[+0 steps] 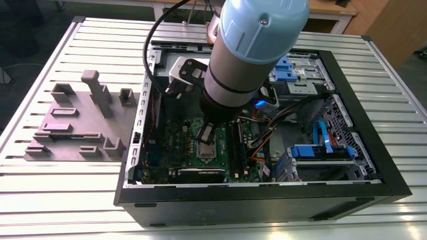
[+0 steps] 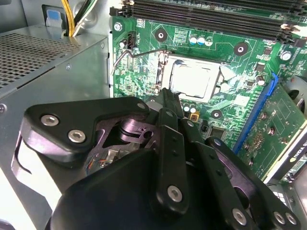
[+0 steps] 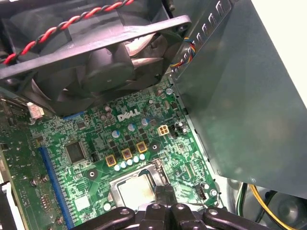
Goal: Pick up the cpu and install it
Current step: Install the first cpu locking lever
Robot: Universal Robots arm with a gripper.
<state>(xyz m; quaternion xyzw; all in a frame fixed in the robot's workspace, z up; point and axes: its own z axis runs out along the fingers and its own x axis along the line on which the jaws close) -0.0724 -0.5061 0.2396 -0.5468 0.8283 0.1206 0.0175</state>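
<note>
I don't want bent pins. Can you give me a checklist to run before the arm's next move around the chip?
1. The chip sits inside the socket frame: ok.
2. The hand is close to the chip: ok.
3. The lever is latched: cannot tell.
4. The memory slots are apart from the hand: ok.
5. The fan is apart from the hand: ok.

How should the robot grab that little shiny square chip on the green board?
Probably by two opposite edges of the cpu, coming straight down from above. It lies flat and low on the motherboard, silvery top up, with taller parts standing round it, so a reach from the side looks blocked and only the top is open.
</note>
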